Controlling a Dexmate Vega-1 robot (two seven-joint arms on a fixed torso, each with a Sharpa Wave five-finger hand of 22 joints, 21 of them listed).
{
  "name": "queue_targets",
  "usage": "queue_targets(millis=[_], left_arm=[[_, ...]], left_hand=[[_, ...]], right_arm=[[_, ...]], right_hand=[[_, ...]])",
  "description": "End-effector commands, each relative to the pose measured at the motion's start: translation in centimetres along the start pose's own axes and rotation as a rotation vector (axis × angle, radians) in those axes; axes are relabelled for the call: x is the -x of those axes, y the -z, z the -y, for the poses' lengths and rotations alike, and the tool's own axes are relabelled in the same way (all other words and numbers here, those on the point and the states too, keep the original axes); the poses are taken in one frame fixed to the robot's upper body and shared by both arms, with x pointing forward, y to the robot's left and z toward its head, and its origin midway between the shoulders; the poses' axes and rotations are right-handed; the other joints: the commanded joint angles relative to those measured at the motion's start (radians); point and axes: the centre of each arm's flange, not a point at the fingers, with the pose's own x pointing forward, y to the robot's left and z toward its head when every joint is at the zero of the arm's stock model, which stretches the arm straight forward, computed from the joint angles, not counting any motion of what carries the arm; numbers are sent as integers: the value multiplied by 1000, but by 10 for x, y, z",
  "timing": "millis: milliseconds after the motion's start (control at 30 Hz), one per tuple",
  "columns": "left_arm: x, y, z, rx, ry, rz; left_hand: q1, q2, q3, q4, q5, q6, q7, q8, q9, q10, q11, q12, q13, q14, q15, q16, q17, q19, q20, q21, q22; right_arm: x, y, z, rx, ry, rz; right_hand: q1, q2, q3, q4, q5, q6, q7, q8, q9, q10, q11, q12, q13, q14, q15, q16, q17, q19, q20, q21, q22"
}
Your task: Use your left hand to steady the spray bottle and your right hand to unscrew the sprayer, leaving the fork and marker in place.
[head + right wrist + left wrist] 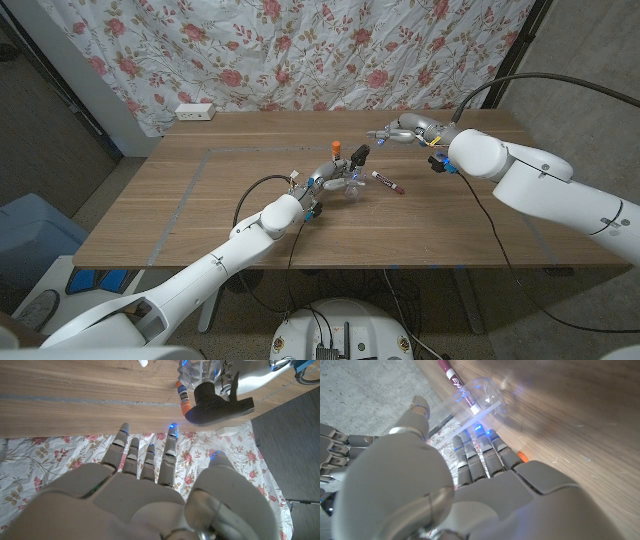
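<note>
Gripping the clear spray bottle (349,184) near the middle of the wooden table (200,215), the left hand (322,180) closes its fingers around the body. Its black sprayer (359,154) points leftward. Broad bare wood spreads toward every edge. Well apart, the right hand (400,132) hovers with fingers spread, holding nothing. A marker (388,182) lies just beside the bottle.

On the table (200,215), the spray bottle (343,176) stands mid-table, the marker (388,183) just right of it, the right robot hand (400,132) farther behind.
</note>
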Motion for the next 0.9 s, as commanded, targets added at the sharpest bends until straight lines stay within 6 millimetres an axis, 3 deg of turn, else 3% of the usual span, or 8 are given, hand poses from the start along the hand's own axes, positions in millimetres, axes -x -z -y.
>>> queue_targets(millis=[33, 467, 900], left_arm=[[-4, -1, -1, 0, -1, 1], [-7, -3, 0, -4, -1, 4], [-4, -4, 4, -1, -2, 0]], left_hand=[[-68, 115, 26, 19, 5, 64, 17, 8, 3, 36, -30, 2, 3, 12, -92, -7, 1, 8, -24, 3, 3], [-68, 116, 27, 18, 5, 63, 16, 8, 3, 36, -31, 1, 5, 13, -90, -8, 2, 8, -23, 3, 3], [-69, 117, 28, 18, 5, 63, 16, 8, 3, 36, -30, -1, 6, 13, -90, -8, 3, 9, -23, 2, 3]], right_arm=[[-2, -2, -5, 2, -17, -22], [-5, -8, -13, -15, -34, 2], [-7, -14, -17, -2, -51, 20]], right_hand=[[-25, -2, -9, 4, -1, 33, 5, 12, 2, 19, -1, 9, 3, 12, -1, 4, 2, 11, 1, 7, 2], [-49, 1, -14, 7, -3, 58, -4, 15, 1, 29, -2, 8, 3, 15, -1, 2, 2, 16, 3, 5, 2], [-103, 7, -28, 23, 0, 16, 0, -11, -1, 9, 8, -6, 3, 0, 15, -6, 5, 6, 6, -3, 3]])
